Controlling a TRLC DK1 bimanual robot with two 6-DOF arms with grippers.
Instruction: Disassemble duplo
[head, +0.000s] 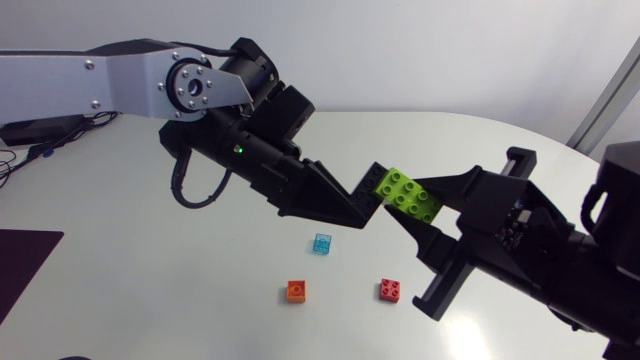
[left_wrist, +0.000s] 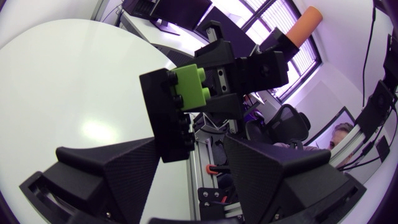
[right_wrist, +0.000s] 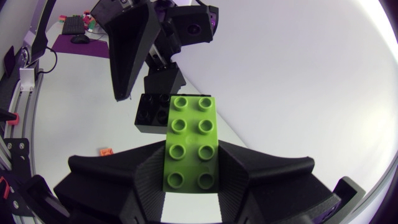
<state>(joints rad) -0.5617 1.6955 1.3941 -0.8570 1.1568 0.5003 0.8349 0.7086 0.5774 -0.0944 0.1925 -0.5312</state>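
Right gripper (head: 425, 212) jaws pinch the green brick (head: 405, 192) above the counter (head: 150, 270); whether the left gripper (head: 368, 196) grips the attached black brick (right_wrist: 151, 112) cannot be told. With both held firmly, it should lever the 2 apart

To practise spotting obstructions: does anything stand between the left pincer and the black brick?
Nothing visible does. The black brick sits right at the left pincer, joined to the green brick that the right pincer is shut on.
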